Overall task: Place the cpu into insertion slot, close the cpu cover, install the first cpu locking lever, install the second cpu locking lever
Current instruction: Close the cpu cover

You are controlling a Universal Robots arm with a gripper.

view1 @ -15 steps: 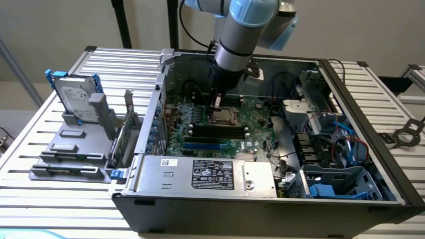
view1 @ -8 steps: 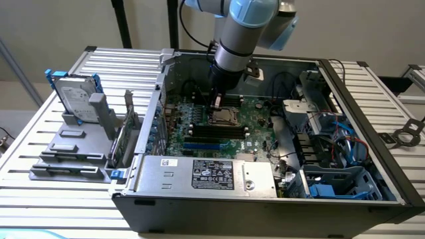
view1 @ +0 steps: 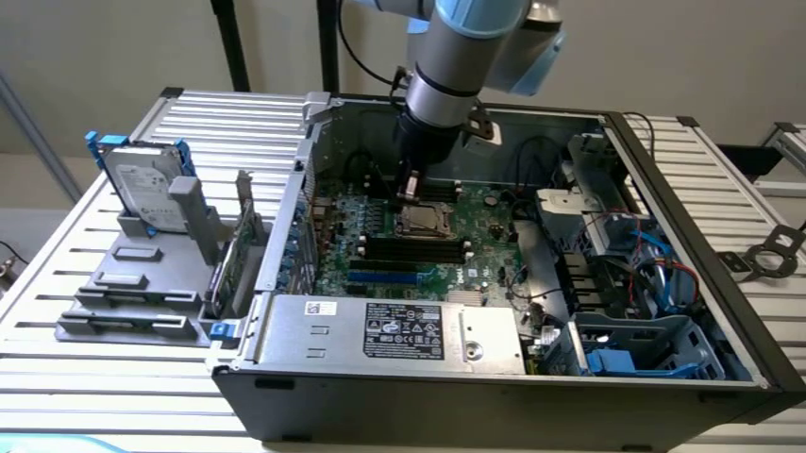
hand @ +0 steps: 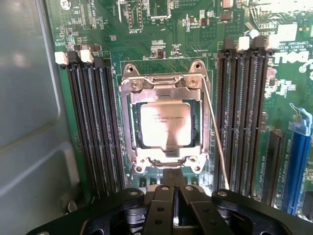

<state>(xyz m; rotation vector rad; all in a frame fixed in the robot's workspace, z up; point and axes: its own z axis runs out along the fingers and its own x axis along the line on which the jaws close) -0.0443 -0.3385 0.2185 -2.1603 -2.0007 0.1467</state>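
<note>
A big computer case [view1: 504,411] lies open on a metal table [view1: 113,387] made of long bars. The robot arm [view1: 454,75] reaches down into the case from above. Its gripper [view1: 411,196] hangs just above the insertion slot [view1: 405,230] on the green board [view1: 492,208], with its fingers pressed together. The cpu [view1: 425,221] lies in the slot, grey and shiny. Long black memory slots [view1: 410,250] sit just beside it. 1 silver box [view1: 391,330] with a label lies at the near side of the case. Blue wires [view1: 662,274] curl at the exterior view's right. At the exterior view's left, 1 hard drive [view1: 139,184] stands up in a grey rack [view1: 126,283].
</note>
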